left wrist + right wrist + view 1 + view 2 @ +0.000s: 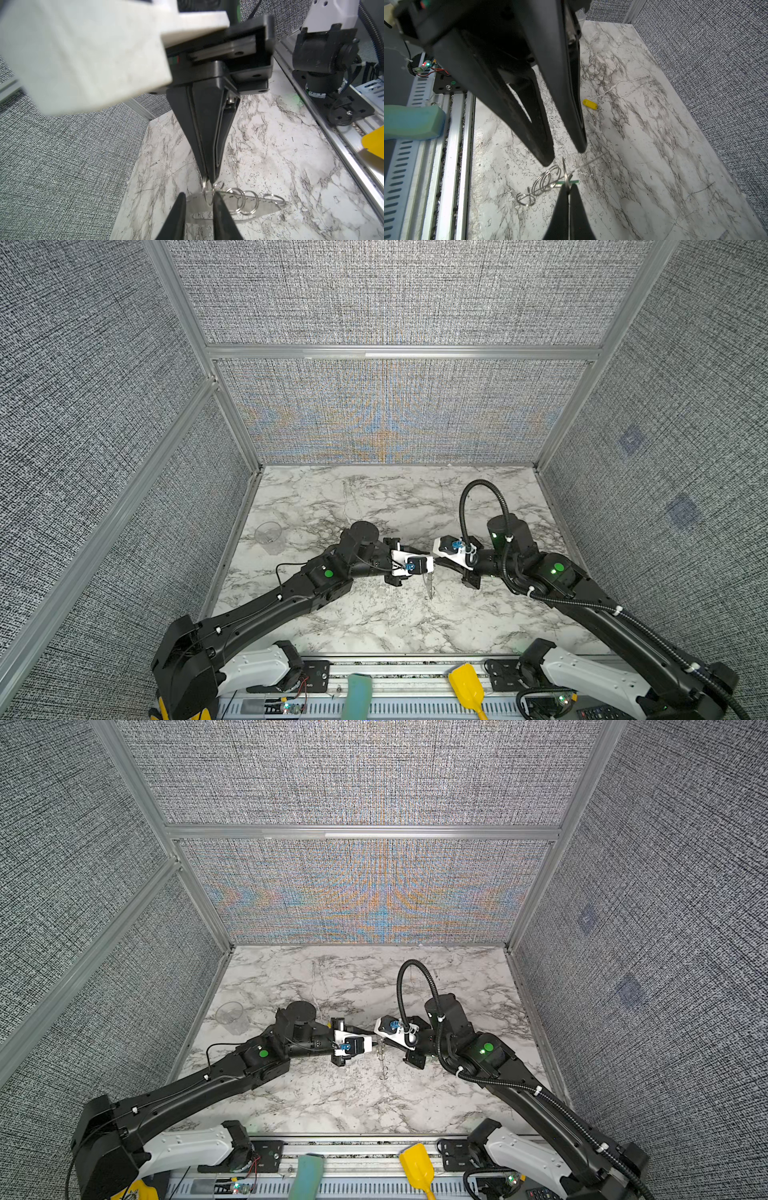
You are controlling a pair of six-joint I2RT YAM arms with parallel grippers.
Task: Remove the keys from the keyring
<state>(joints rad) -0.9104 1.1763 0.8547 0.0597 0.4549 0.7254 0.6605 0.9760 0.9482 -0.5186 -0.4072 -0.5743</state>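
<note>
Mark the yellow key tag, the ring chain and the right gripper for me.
yellow key tag [589, 104], right wrist view, middle of its body.
ring chain [544, 181], right wrist view, its overlapping middle rings.
right gripper [209, 180], left wrist view, shut tips on a ring.

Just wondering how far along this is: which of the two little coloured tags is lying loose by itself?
The yellow tag: it lies alone on the marble table. The green tag sits by the metal rings at the right gripper's shut tips.

Both arms meet tip to tip: left pincer [199, 194] parted, right pincer [568, 187] clamped.
</note>
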